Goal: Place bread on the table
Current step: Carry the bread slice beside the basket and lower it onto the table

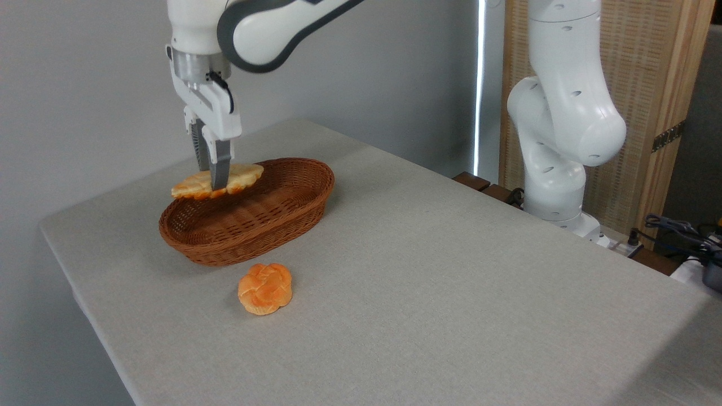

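Pale golden braided bread (240, 176), pointed ends, hangs level in the claw (214, 183).

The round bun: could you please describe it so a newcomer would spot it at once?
On the grey table, find the brown wicker basket. The round bun lies on the cloth just in front of it, deep orange and knotted, unlike the longer, paler bread.

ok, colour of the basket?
Brown woven wicker basket, clearest in the fixed camera view.

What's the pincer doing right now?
Pincer: closed on the braided bread, held lifted above the wicker basket.
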`<state>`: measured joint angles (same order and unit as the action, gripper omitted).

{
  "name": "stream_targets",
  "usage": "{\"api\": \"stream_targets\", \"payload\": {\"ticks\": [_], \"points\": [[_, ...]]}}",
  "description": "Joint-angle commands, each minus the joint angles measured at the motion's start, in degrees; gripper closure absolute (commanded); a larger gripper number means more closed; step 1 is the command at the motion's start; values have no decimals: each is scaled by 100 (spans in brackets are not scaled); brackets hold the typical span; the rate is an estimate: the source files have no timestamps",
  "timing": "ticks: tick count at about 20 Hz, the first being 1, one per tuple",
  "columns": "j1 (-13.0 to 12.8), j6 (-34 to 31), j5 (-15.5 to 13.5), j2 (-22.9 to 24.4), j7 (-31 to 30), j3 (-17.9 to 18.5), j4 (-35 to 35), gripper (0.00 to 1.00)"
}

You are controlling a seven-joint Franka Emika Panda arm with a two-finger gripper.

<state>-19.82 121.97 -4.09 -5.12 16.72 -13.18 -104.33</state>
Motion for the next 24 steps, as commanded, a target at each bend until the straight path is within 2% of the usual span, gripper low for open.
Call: {"api": "stream_targets", "payload": {"ticks": [1, 8, 12, 14, 16, 19, 20, 22, 23, 24], "points": [[-4, -751, 48, 493, -20, 429, -61, 45], [4, -1984, 84, 1003, 1016, 1431, -192, 42], [4, -2011, 92, 1364, 1578, 1792, -859, 41], [4, -2011, 92, 1487, 1816, 1845, -1132, 40], [4, -2002, 92, 1496, 1983, 1986, -1282, 38], [13, -1932, 92, 1479, 2230, 2004, -1651, 36], [13, -1906, 92, 1444, 2239, 2004, -1687, 25], [13, -1870, 92, 1356, 2239, 2013, -1678, 19], [13, -1774, 92, 1277, 2239, 2013, -1678, 1], [13, -1660, 92, 1259, 2239, 2004, -1678, 0]]}}
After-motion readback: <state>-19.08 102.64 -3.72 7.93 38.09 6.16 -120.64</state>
